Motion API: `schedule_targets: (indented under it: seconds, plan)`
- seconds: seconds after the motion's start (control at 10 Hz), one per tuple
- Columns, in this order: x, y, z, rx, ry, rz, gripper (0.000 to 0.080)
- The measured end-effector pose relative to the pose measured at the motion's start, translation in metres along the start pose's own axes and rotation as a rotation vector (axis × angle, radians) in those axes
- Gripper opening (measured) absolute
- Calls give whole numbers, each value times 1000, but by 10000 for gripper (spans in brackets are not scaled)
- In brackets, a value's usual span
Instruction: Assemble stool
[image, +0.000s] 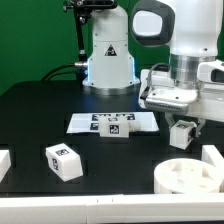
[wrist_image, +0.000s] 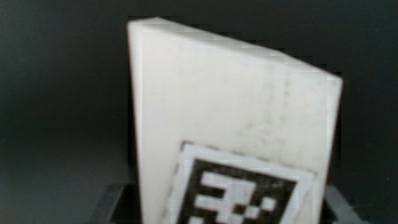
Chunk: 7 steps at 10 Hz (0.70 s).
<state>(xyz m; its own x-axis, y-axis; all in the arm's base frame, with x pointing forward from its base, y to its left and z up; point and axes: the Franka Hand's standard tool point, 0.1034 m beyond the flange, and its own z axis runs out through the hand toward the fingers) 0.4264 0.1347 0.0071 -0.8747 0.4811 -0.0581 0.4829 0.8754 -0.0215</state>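
My gripper (image: 181, 130) is shut on a chunky white stool leg (image: 182, 134) and holds it on the table, just behind the round socketed seat disc (image: 190, 178) at the exterior view's front right. In the wrist view the held leg (wrist_image: 231, 100) fills the frame, with its black-and-white tag (wrist_image: 240, 190) near my gripper (wrist_image: 228, 208). The dark fingers (wrist_image: 118, 203) show at either side of it. Another tagged leg (image: 64, 160) lies at the front left. One piece of the white border sits at the left edge and one (image: 212, 159) at the right edge.
The marker board (image: 85, 123) lies flat in the middle of the black table, with a small lone tagged white block (image: 114, 127) on it. The robot's white base (image: 108, 55) stands behind it. A green backdrop is at the back.
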Motion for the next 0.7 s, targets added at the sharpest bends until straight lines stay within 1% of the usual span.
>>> schedule_targets:
  seconds: [0.1, 0.2, 0.3, 0.4, 0.5, 0.6, 0.7]
  plan:
    - [0, -1, 1, 1, 1, 0, 429]
    - [0, -1, 1, 2, 2, 2, 571]
    - [-1, -3, 0, 7, 0, 41, 571]
    - [-9, -5, -12, 15, -16, 143, 631]
    - [-15, -5, -24, 16, -37, 250, 645]
    - [-21, -2, -34, 8, -53, 394, 645]
    - [-26, 3, -40, -15, -61, 558, 648]
